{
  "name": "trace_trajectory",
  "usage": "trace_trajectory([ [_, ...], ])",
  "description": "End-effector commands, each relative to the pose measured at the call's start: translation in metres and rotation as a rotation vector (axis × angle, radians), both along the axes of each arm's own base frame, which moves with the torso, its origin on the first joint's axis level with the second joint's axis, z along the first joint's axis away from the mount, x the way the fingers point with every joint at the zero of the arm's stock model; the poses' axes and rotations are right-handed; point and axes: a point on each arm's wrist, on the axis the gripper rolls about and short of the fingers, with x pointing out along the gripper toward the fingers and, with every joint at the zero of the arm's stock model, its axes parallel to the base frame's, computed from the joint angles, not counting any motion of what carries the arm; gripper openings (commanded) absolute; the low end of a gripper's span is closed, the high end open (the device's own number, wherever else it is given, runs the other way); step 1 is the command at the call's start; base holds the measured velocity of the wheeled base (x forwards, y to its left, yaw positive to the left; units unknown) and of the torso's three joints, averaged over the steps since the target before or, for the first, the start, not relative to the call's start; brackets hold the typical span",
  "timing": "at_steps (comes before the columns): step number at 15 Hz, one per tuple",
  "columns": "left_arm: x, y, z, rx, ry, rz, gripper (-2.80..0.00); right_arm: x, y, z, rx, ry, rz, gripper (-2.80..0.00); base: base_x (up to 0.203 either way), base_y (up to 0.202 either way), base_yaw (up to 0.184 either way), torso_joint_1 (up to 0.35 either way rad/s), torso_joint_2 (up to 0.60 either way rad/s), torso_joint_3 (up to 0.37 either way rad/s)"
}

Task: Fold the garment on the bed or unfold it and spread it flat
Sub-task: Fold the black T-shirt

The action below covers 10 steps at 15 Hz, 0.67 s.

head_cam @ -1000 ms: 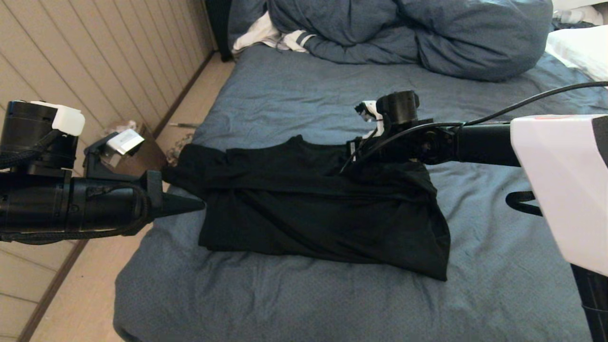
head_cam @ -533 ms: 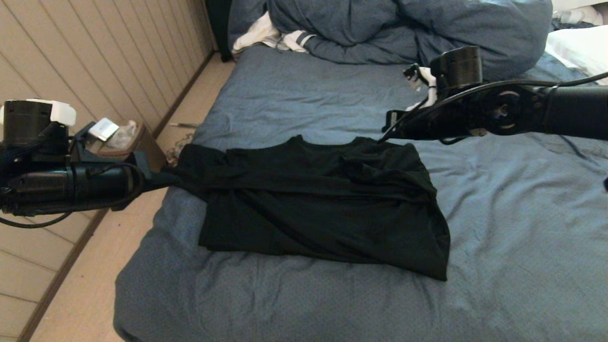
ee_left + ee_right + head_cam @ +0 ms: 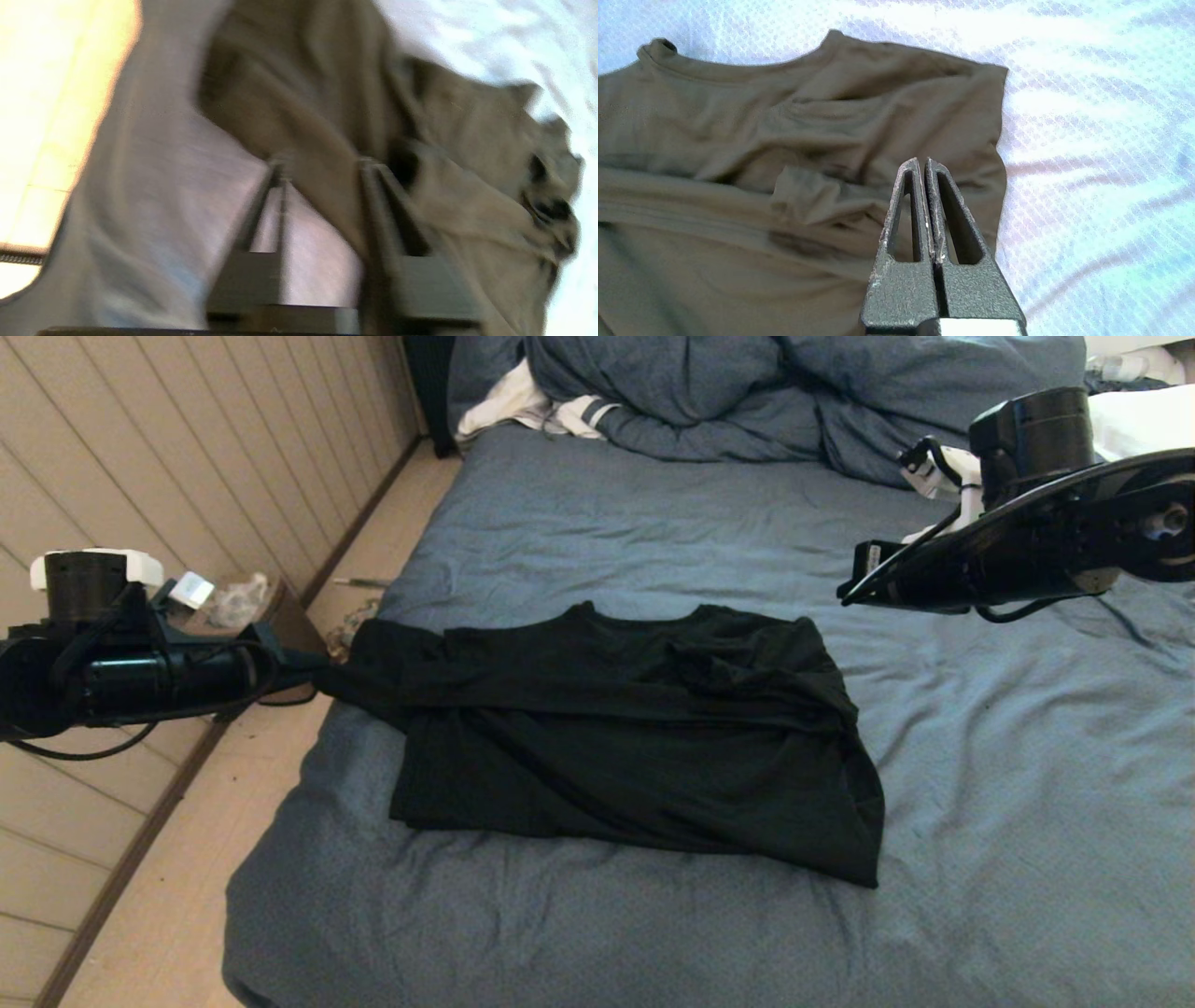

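A: Where is the black long-sleeved shirt [image 3: 625,737]?

B: It lies plain side up on the wrinkled slate-blue sheet of the bed [image 3: 653,933], folded into a rough rectangle across the near half. One end reaches the bed's left edge, where a bunched sleeve runs out toward the left gripper [image 3: 303,665].

A: What about that gripper's fingers?

B: In the left wrist view the left gripper [image 3: 322,163] has its two fingers [image 3: 261,210] parted by a narrow gap, with the shirt's cloth [image 3: 336,102] lying at and between the tips. That view is blurred, so I cannot tell whether they pinch the cloth.

A: And the right gripper [image 3: 851,593]?

B: It hangs above the bare sheet, beside the shirt's far right corner and apart from it. The right wrist view shows the right gripper [image 3: 923,161] with its fingers [image 3: 901,210] pressed together, holding nothing, over the shirt's collar end [image 3: 784,140].

A: Anything else on the bed?

B: A bulky blue duvet [image 3: 747,401] heaped at the far end, with a white stripe-cuffed cloth [image 3: 532,406] beside it.
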Motion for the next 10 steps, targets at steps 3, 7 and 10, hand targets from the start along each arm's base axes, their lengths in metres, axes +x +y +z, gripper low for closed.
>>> trace_trajectory([
  [3,0.027,0.011,-0.030,-0.012,0.066,0.020,0.00,-0.004,0.002,0.006,-0.001,-0.015,0.007,-2.80,0.000,0.000,0.000,0.000,0.00,0.000],
  [7,0.042,0.018,-0.043,-0.019,0.094,0.032,0.00,0.000,0.001,0.003,-0.004,-0.014,0.005,-2.80,0.000,0.000,0.000,0.000,0.00,0.000],
  [10,0.054,0.020,-0.043,-0.046,0.095,0.048,0.00,0.000,0.001,0.004,-0.001,-0.017,0.011,-2.80,0.000,0.000,0.000,0.000,0.00,0.000],
])
